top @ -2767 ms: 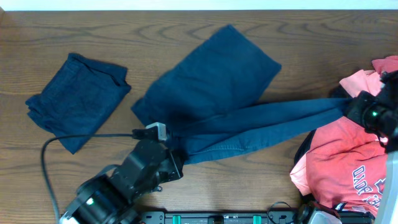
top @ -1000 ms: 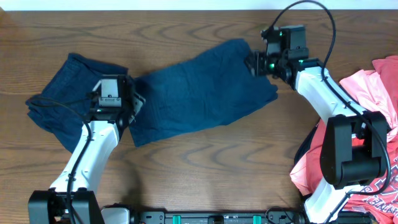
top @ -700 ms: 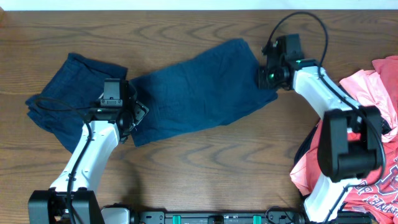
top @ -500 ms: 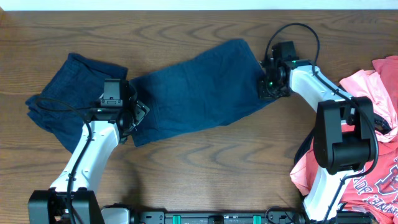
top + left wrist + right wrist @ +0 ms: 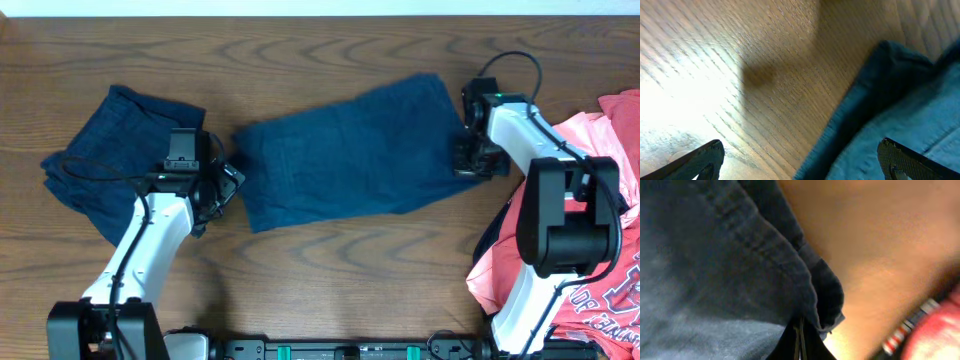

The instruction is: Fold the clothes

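A navy garment (image 5: 350,155) lies flat across the centre of the wooden table (image 5: 330,270), its long side tilted up toward the right. At its right edge, the right gripper (image 5: 468,160) is clamped on the hem; the right wrist view shows the fingers (image 5: 799,337) pressed together under a folded lip of blue cloth (image 5: 715,280). At the garment's left edge, the left gripper (image 5: 226,186) stands spread wide. In its wrist view one fingertip (image 5: 707,155) sits at lower left and the other at lower right, with the fabric's edge (image 5: 900,110) running between them and nothing grasped.

A folded navy piece (image 5: 115,165) rests at middle left, just beside the left gripper and apart from the flat garment. Pink shirts (image 5: 585,250), one with white lettering, are heaped at the right edge over a black piece (image 5: 490,238). Bare wood runs along the top and below the garment.
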{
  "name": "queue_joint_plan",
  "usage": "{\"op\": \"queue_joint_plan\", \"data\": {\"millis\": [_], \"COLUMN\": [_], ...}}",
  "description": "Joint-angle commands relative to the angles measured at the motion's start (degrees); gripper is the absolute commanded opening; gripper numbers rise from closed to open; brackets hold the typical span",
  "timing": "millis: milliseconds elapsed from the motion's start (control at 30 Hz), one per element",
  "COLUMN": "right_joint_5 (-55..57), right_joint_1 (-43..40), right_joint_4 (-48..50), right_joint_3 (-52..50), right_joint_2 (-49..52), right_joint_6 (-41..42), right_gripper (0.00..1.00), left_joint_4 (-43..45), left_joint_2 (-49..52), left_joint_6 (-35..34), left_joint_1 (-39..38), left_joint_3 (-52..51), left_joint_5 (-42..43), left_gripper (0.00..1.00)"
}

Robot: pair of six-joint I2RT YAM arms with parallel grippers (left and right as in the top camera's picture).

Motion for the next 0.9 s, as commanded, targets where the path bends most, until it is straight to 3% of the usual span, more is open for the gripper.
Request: {"op": "queue_joint_plan", "data": {"millis": [0,200,267,500,533,600,667,733,867], "right_joint_5": [2.5,2.5,1.4,-8.4,-9.3,-11.4,-13.9,-16.4,-24.1], "right_joint_1": [-1.2,-1.0,-1.0,-0.9,-0.9,-0.9,-0.6,-0.1,1.9], "right_joint_4": [-0.5,-0.1,0.5,3.2,3.2,3.2,3.0,3.0,2.9], "right_joint_3": [-0.6,-0.5,-0.5,-0.5,-0.5,-0.5,-0.5,-0.5,-0.6], "right_joint_2": [0.5,-5.4,-8.1,-14.8,-15.1,-15.1,-15.1,-15.1,-15.1], "right_joint_6": [3.5,3.3,2.8,-1.9,-1.9,-1.9,-2.6,-4.2,-9.4], "right_gripper": [0.07,0.15,0.27,0.29,0.28,0.25,0.23,0.22,0.21], "left_joint_4": [2.3,9.7,11.4,13.1,13.1,13.1,13.1,13.1,10.9], "left_joint_2": [2.1,7.3,9.0,15.5,16.3,17.6,18.1,18.1,17.6], "left_joint_6": [2.0,6.1,7.2,8.8,8.8,9.0,9.9,12.3,18.9], "left_joint_1": [-1.1,-2.2,-2.7,-5.1,-5.4,-5.9,-6.1,-6.1,-5.4], "left_joint_3": [-0.8,-0.8,-0.8,-0.8,-0.8,-0.8,-0.8,-0.8,-0.2], "left_joint_5": [3.4,13.7,16.2,17.6,17.6,17.6,17.6,17.6,16.9], "left_gripper": [1.0,0.98,0.98,0.99,0.95,0.68,0.27,0.09,0.06]}}
